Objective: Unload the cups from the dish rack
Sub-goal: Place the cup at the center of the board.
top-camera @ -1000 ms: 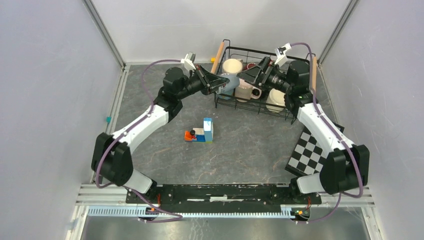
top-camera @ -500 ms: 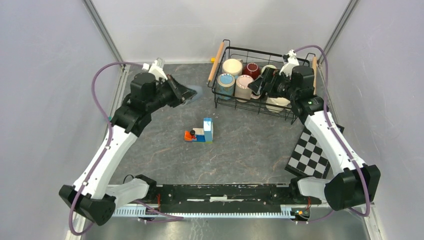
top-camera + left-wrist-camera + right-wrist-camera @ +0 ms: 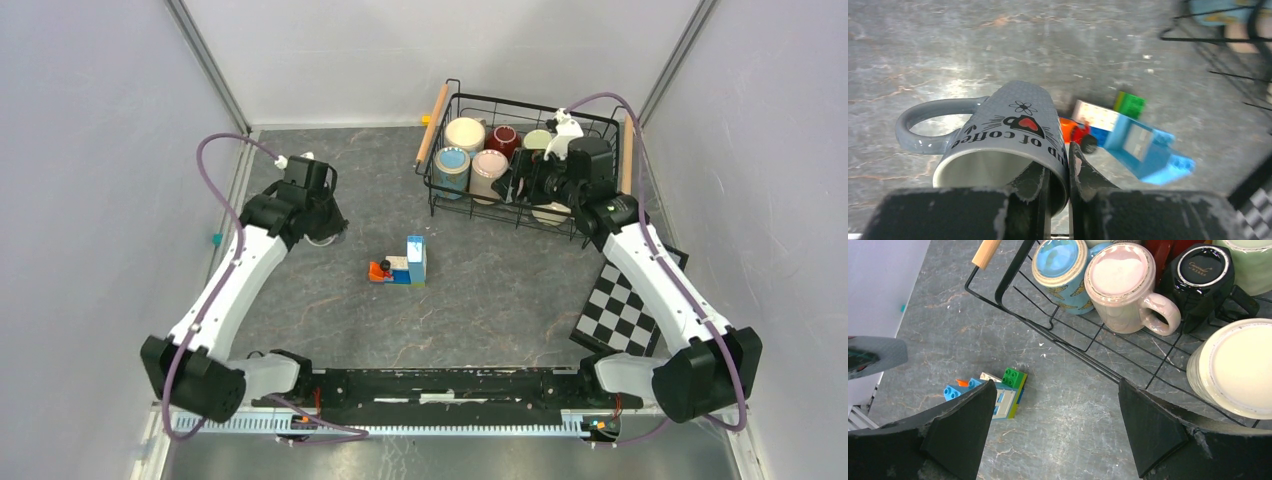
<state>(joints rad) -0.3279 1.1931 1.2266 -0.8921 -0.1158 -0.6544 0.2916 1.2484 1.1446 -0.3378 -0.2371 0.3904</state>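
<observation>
Gleaming grey tabletop (image 3: pixel 480 300), pale walls (image 3: pixel 90 150)

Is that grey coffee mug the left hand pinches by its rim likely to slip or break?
Probably stiff and breakable: the grey mug looks like glazed ceramic. Its shiny glaze may be slippery, and the left hand grips only one thin wall, so it could swivel. Laid on its side it might roll.

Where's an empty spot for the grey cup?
Bare table lies between the toy blocks and the arm bases, and behind the left claw gripping the grey cup, up to the wooden handle of the dish rack. That rack is crowded with cups.
</observation>
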